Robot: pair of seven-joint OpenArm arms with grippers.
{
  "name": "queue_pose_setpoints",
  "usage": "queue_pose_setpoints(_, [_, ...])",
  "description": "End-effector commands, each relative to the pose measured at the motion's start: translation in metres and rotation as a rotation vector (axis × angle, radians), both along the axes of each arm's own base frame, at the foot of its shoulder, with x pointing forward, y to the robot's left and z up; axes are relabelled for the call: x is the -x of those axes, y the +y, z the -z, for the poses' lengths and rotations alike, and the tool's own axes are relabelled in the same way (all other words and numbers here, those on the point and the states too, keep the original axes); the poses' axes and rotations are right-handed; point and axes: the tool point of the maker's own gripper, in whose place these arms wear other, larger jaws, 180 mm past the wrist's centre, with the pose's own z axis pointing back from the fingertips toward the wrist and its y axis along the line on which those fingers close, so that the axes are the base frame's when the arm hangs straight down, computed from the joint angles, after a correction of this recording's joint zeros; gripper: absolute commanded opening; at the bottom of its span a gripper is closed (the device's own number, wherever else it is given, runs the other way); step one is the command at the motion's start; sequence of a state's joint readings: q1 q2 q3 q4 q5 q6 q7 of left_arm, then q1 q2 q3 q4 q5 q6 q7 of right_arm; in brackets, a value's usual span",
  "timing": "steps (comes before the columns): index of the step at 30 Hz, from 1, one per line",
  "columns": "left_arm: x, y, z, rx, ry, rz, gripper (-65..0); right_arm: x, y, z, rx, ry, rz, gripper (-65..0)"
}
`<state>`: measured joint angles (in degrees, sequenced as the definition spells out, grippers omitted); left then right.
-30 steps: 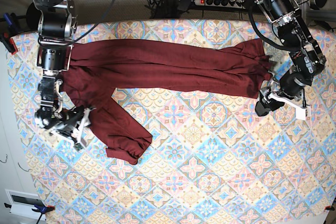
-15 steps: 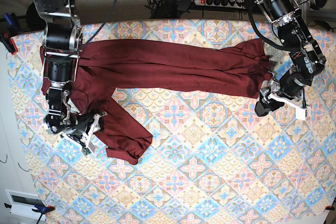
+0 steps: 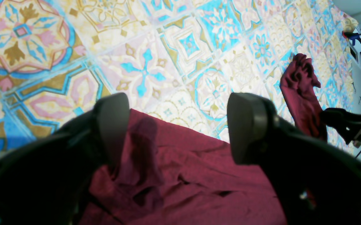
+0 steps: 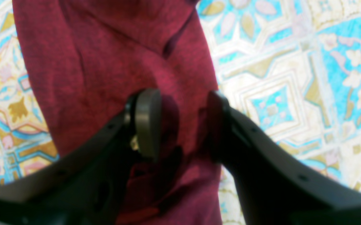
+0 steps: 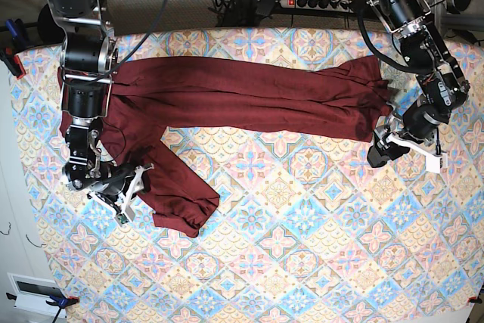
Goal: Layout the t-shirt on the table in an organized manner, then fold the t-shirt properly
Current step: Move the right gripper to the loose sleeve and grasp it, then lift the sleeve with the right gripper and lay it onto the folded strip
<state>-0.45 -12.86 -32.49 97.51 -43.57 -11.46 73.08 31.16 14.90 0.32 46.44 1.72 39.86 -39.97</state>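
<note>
I count one t-shirt [image 5: 227, 96] on one table [image 5: 318, 247]; left gripper [image 3: 174, 125] jaws spread wide, right gripper [image 4: 180, 125] part open around a sleeve

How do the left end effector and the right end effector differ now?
The left end effector is wide open at the t-shirt's edge; the right end effector stands narrower, with sleeve cloth between its fingers. Left is at one end of the shirt, right at the other. Both are over the table.

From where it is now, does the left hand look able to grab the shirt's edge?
Probably yes: the left hand stands open right over the t-shirt edge, with nothing between them.
</note>
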Motion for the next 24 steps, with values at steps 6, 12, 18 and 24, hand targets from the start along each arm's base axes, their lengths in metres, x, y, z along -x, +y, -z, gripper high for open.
queue_pose_setpoints(6, [-0.003,0.003,-0.01,-0.015,-0.036,0.003,-16.6,-0.02,-0.006,-0.026,-0.013,-0.081,0.009,-41.8])
queue_pose_setpoints(12, [-0.002,-0.001,-0.013,0.015,-0.05,0.012,-16.6,-0.012,-0.01,-0.016,-0.005,-0.039,0.016,-41.8])
queue_pose_setpoints(18, [-0.002,0.0,-0.013,0.013,-0.05,0.013,-16.6,-0.009,-0.016,-0.013,0.013,-0.014,0.02,-41.8])
queue_pose_setpoints(24, [-0.002,-0.001,-0.013,0.015,-0.05,0.013,-16.6,-0.009,-0.016,-0.013,0.012,-0.015,0.02,-41.6])
